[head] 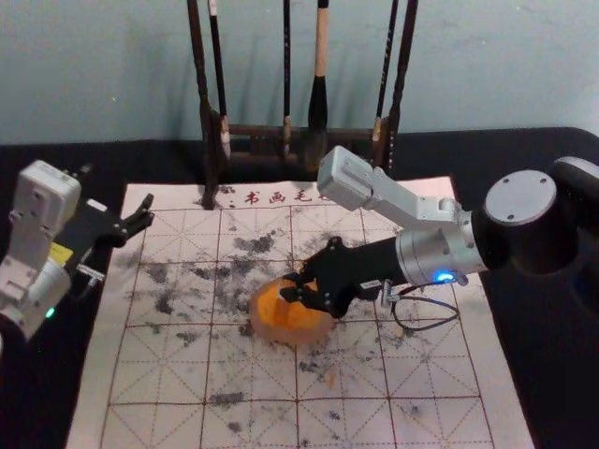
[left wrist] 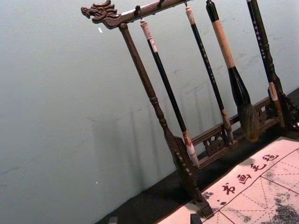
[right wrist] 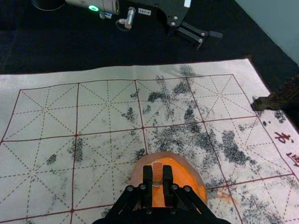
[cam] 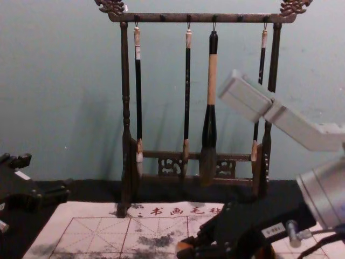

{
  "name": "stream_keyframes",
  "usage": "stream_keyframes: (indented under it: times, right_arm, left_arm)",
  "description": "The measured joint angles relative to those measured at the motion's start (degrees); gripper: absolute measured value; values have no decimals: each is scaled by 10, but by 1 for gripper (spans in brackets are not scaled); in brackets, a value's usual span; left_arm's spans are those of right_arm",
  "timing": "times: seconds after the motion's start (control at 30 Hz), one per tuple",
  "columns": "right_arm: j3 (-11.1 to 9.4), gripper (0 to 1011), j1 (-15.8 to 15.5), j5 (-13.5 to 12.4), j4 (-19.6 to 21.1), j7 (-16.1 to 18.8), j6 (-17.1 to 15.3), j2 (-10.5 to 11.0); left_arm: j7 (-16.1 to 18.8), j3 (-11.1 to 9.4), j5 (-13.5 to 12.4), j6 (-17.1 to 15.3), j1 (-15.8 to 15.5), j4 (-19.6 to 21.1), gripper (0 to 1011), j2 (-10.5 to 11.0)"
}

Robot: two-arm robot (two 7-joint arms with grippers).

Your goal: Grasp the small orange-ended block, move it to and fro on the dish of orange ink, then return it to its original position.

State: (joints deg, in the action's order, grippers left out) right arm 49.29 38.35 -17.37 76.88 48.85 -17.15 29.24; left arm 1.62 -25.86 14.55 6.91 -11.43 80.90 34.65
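Observation:
Over the dish of orange ink (head: 298, 329) on the felt mat, my right gripper (head: 290, 286) reaches in from the right. In the right wrist view the right gripper (right wrist: 157, 183) is shut on the small block (right wrist: 157, 171), with the orange-filled dish (right wrist: 188, 181) directly beneath and around it. Whether the block's lower end touches the ink cannot be told, as the fingers cover it. My left gripper (head: 142, 214) is parked past the mat's left edge; in the left wrist view the left gripper (left wrist: 154, 219) holds nothing, its fingertips wide apart.
A dark wooden rack (cam: 125, 108) with hanging brushes, one of them a thick brush (cam: 209, 127), stands behind the mat against the wall. The gridded mat (head: 412, 365) bears scattered black ink marks and lies on a black cloth (head: 543, 346).

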Motion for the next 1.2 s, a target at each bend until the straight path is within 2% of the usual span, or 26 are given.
stream_keyframes:
  times: [0.43,1.2]
  right_arm:
    - [-1,104,12,4,-26,-9,4,-15]
    - [-19,104,6,8,-22,-23,-1,-5]
  left_arm:
    - [0,0,0,0,0,0,1001,0]
    - [0,0,0,0,0,0,1001,0]
